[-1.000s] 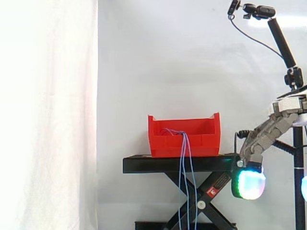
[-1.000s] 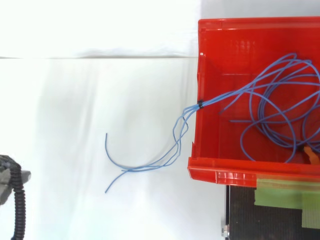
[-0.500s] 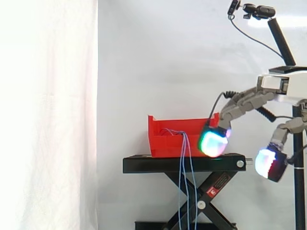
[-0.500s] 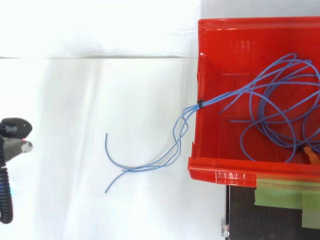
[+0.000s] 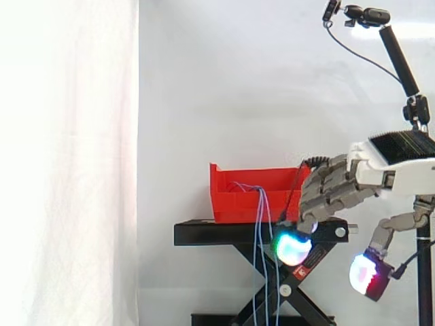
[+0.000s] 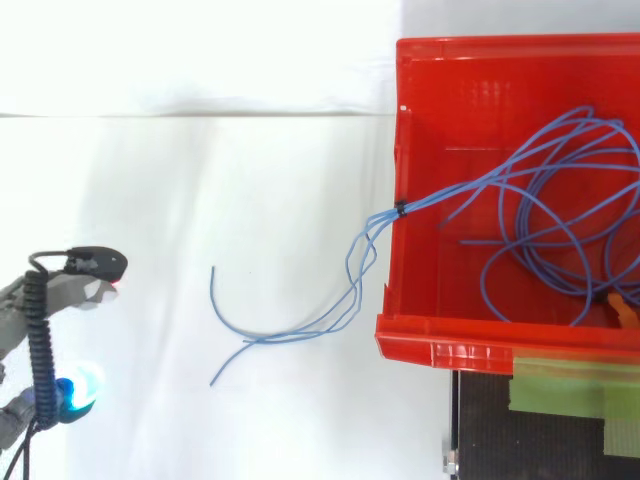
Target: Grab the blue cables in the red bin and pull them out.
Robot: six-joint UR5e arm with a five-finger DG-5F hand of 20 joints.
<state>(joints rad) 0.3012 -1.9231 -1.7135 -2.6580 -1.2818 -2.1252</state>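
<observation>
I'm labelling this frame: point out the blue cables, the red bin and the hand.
blue cables (image 6: 399, 208): top view, bundle crossing the bin's rim.
red bin (image 5: 231, 207): side view, facing wall.
hand (image 5: 331, 193): side view, grey fingers.

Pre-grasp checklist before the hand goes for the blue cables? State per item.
1. Hand free: ok. The hand is open and holds nothing.
2. Cables reachable outside the bin: ok. The blue cables run over the red bin wall and hang down past the black stand.
3. Hand on the cables: not ok. In the top view the hand is apart from the hanging strands.
4. Strands gathered: ok. A dark tie bundles them at the bin wall.
5. Loops free to slide out: cannot tell. They coil and cross inside the bin.
6. Bin fixed to the stand: cannot tell.
</observation>
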